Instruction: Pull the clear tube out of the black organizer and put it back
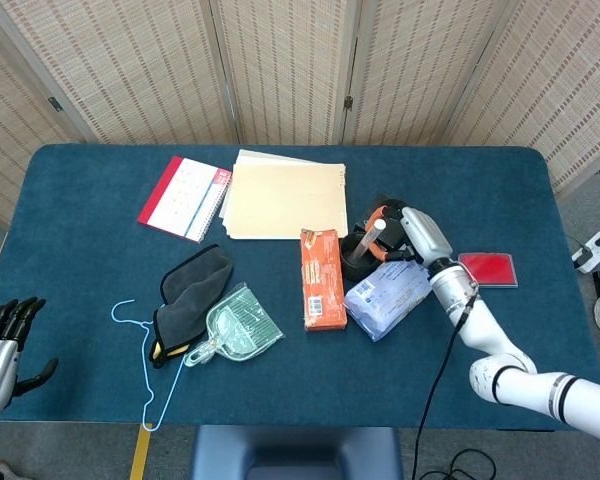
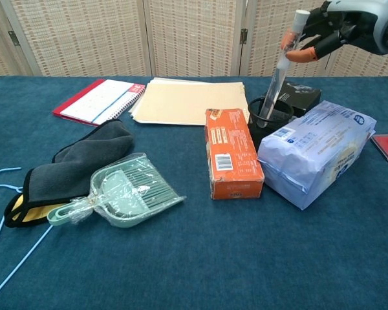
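- The right hand pinches the clear tube near its top; the tube's lower end sits inside the black organizer, leaning toward the hand.
- The hold is only at the fingertips, so I'd worry the smooth tube could slip or swing as it comes clear of the organizer's rim.
- Because the tube is tilted, its bottom may drag on the rim and tip the light organizer, which stands wedged between the orange box and the blue packet.
- Putting it back needs the tip lined up over the organizer's mouth; a miss would land it on the packet beside the organizer.
- The left hand, far from the organizer at the table's edge, hangs with fingers apart, holding nothing.
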{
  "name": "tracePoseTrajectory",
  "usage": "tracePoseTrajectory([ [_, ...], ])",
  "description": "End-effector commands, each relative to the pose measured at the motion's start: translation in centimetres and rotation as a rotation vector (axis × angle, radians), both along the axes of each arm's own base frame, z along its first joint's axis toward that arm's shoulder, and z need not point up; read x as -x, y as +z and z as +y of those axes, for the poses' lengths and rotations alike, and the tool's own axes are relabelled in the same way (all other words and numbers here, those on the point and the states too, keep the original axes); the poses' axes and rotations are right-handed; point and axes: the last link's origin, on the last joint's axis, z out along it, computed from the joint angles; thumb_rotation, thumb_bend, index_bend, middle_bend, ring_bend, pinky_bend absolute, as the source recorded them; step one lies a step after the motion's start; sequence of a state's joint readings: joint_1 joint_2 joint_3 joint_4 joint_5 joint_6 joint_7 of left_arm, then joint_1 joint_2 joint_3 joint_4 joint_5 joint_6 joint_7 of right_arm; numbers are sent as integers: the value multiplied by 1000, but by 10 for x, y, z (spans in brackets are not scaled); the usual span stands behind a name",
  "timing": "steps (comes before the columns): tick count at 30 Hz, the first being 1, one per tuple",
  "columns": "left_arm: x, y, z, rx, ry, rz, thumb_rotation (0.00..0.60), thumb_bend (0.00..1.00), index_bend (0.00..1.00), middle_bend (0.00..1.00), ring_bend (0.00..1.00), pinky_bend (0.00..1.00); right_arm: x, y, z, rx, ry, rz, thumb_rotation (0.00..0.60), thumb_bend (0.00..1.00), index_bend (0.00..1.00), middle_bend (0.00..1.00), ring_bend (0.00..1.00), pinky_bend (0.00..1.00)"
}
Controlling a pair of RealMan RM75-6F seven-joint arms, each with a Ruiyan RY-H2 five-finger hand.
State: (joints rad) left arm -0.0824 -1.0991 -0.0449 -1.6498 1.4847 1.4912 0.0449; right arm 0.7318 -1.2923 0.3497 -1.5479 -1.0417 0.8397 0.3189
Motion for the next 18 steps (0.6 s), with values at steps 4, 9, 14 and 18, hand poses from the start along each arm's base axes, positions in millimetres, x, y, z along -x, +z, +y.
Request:
tracePoseTrajectory([
  [4,0,-1,0,1,-1,-2,600,305,139,128,70,108,4,17,8,56,22,-96,600,337,628,461,190,171],
  [9,-2,-1,1,4,-6,-2,600,305,139,128,70,108,15,33,8,150,59,-31,600,359,631,479,222,173],
  [14,-3,-2,2,7,-10,0,600,306,139,128,71,108,19,45,13,254,109,64,600,359,631,493,255,173],
  [18,-4,-2,3,8,-12,0,600,306,139,128,70,108,19,49,20,247,106,49,600,359,631,493,258,173],
])
